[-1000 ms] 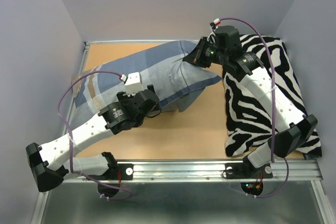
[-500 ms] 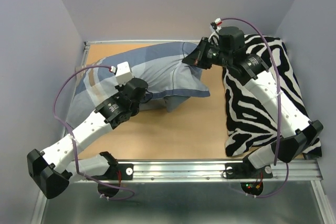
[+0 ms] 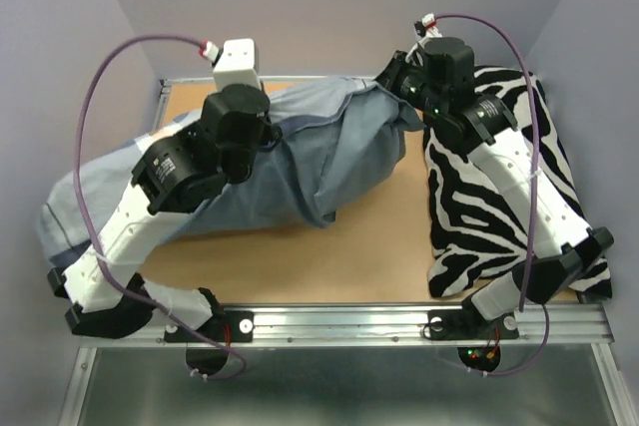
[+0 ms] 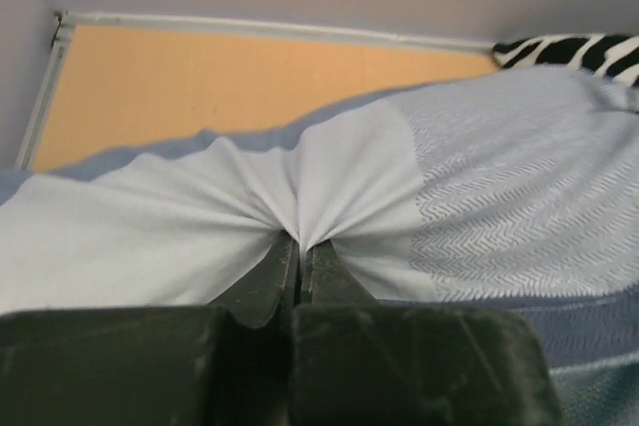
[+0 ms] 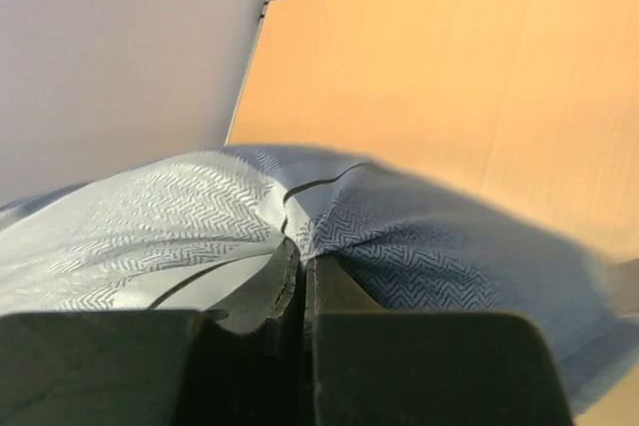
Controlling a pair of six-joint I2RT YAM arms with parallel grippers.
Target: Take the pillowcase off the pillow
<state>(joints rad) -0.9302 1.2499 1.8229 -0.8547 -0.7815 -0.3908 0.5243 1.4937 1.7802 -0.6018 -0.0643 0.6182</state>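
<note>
1. Left gripper (image 4: 298,241): jaws closed, pinching a pillowcase (image 3: 310,162) fold mid-length.
2. Right gripper (image 5: 300,246): closed on its far-right end.
3. Pillowcase lies diagonally, near-left to far-right; pillow itself not visible.

Bright, even overhead light; soft shadows, blurred near foregrounds.

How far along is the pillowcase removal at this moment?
Nothing finished: the pillowcase hangs limp and no white pillow shows. In hand: the left hand and right hand each pinch a fold of its fabric. Left: pulling the cover off the pillow.
</note>
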